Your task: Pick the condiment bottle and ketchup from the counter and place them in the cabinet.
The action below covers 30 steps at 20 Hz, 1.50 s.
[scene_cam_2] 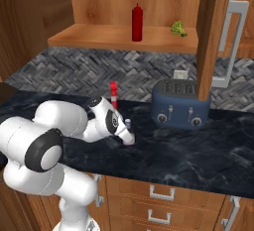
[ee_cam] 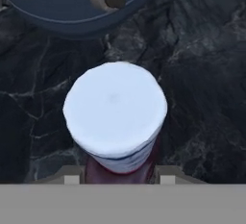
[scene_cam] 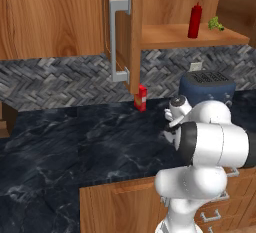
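Note:
In the hand view, the condiment bottle (ee_cam: 115, 110) is seen from above: a pale round cap over a dark purplish body. My gripper (ee_cam: 119, 177) is open around that body, one fingertip to each side. From the right base view the hand reaches low over the counter (scene_cam_2: 198, 150), with the gripper (scene_cam_2: 128, 137) just under the bottle's small pale cap (scene_cam_2: 128, 122). The ketchup (scene_cam: 195, 21) (scene_cam_2: 137, 23) stands upright on the shelf of the open cabinet (scene_cam: 175, 36) (scene_cam_2: 99, 35).
A navy toaster (scene_cam: 207, 89) (scene_cam_2: 179, 105) stands on the counter just behind the bottle. A small red carton (scene_cam: 141, 98) (scene_cam_2: 113, 95) stands by the backsplash. Broccoli (scene_cam: 216, 24) (scene_cam_2: 178, 28) lies on the shelf. The open cabinet door (scene_cam: 120, 37) (scene_cam_2: 213, 36) hangs over the counter.

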Available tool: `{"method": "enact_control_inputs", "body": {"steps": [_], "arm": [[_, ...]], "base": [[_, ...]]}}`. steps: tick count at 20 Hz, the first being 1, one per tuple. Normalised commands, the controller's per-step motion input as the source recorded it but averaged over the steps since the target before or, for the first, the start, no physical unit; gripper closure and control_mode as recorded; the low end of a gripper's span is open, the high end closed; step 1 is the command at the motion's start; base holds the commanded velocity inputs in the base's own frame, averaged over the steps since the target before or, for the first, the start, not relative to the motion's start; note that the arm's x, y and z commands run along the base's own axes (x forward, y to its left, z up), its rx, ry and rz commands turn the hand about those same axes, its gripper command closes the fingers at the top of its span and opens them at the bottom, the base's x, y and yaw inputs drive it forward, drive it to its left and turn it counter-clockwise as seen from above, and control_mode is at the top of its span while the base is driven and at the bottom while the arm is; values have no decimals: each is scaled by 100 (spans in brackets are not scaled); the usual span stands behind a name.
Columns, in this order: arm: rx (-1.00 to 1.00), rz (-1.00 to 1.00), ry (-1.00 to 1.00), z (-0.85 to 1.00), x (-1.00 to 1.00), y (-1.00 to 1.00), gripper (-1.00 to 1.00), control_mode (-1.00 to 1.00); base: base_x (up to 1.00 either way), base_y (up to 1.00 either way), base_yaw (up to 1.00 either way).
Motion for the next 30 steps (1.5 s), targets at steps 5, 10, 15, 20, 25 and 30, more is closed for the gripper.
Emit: {"method": "enact_control_inputs", "body": {"steps": [5, 10, 15, 20, 25, 30], "arm": [[-6, 3, -4, 52, -20, 0, 100, -100], [0, 25, -9, 79, -25, 0, 100, -100], [-1, 27, -5, 84, -5, 0, 100, -100], [-2, 22, -2, 89, 0, 0, 100, -100], [0, 19, -3, 91, -7, 0, 100, -100], [0, 12, -4, 94, -4, 0, 100, -100]], "base": [[0, 0, 0], [0, 0, 0], [0, 0, 0], [0, 0, 0], [0, 0, 0], [0, 0, 0]]}}
